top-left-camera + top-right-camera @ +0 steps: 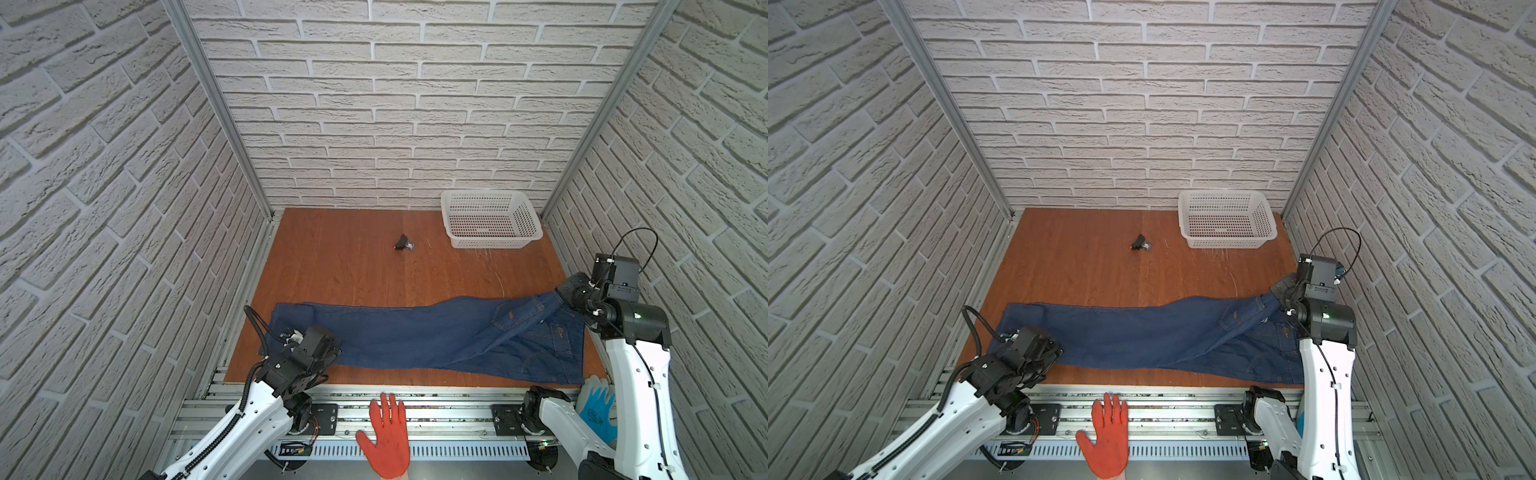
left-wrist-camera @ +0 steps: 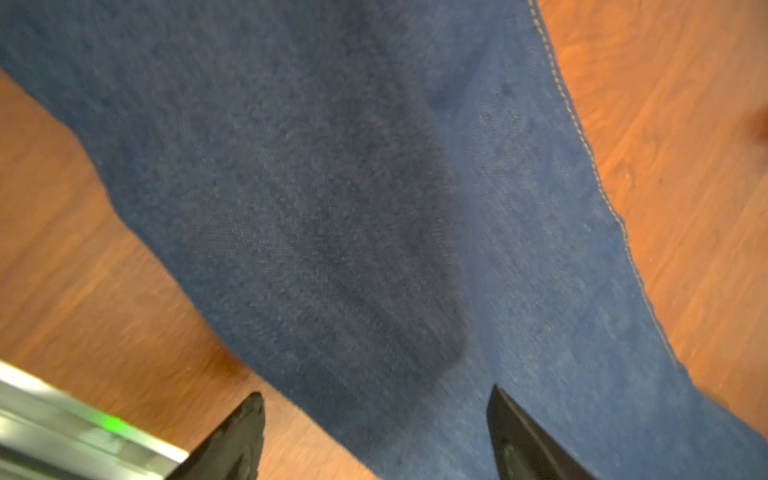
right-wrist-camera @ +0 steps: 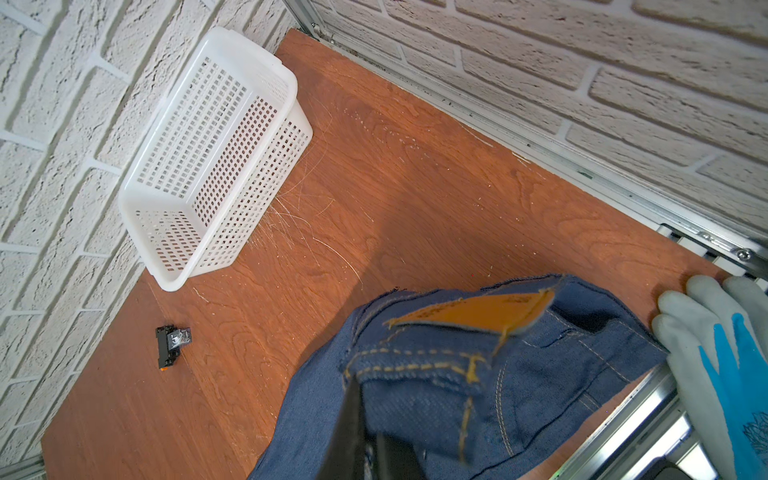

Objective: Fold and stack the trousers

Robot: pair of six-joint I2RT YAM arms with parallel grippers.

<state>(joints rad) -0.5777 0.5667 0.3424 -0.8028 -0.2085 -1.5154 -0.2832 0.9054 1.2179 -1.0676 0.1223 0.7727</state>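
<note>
Near rail: an orange-gloved hand lay flat on the frame, nearer than both sets of fingers and between them. A teal-blue glove rested just beside the waist end, close to the right fingers.
Left fingers: they stood spread apart and empty, low over the leg end. One tip was over bare surface and the other over denim, with the cloth's edge running between them.
The trousers: they lay stretched along the near side of the surface, from under the left fingers across to the right fingers. The legs were flat and the waist corner was raised.
Right fingers: they were clamped shut on the trousers at the waistband, with the tan patch just past their tips.
Step in hand: probably laying the lifted waist half over lengthwise, side seam onto side seam.
Doing it well: carry the corner low so the denim rolls over rather than drags. The legs would likely slide unless the left fingers pinned or regripped the hem. Release only once the edges meet flat, and steer clear of the teal-blue glove.
Beyond the fingers: a small black part, and farther off a white basket, both sat well apart from the cloth.
</note>
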